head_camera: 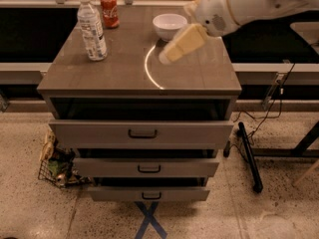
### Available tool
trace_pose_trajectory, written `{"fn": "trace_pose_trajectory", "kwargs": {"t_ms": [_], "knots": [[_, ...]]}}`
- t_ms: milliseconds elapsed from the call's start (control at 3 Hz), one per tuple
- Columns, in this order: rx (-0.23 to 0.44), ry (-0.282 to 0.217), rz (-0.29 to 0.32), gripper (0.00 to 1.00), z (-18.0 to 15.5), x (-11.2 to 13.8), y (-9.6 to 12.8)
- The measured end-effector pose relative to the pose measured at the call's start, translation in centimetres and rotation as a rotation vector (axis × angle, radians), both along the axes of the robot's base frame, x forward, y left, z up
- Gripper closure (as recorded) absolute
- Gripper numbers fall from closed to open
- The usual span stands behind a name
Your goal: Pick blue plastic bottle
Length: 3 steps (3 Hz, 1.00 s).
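The blue plastic bottle (92, 29) is tall and clear with a white cap and a pale label. It stands upright on the left of the grey cabinet top (114, 73). My gripper (165, 57) hangs over the middle of the top, just in front of a white bowl. It points down and to the left and is well to the right of the bottle, not touching it. It holds nothing that I can see.
A short red soda can (109, 10) stands just behind and right of the bottle. The white bowl (169, 25) sits at the back centre. The three drawers (142, 133) below stand slightly open. A wire basket (55, 166) sits on the floor at left, a black stand (249, 156) at right.
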State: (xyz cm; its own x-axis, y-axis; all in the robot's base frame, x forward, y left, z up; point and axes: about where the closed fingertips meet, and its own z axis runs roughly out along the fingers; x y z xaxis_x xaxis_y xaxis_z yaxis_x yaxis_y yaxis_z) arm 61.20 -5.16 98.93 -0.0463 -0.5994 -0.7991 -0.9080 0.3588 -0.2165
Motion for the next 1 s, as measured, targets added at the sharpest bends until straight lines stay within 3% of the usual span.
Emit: {"fn": "trace_pose_trajectory", "kwargs": {"t_ms": [333,667,1000], "knots": [[0.151,0.012,0.072,0.0,-1.0,4.7,7.6],[0.151,0.012,0.072,0.0,-1.0,4.7,7.6],[0.19,0.007,0.032,0.0,-2.1,5.8,8.5]]}}
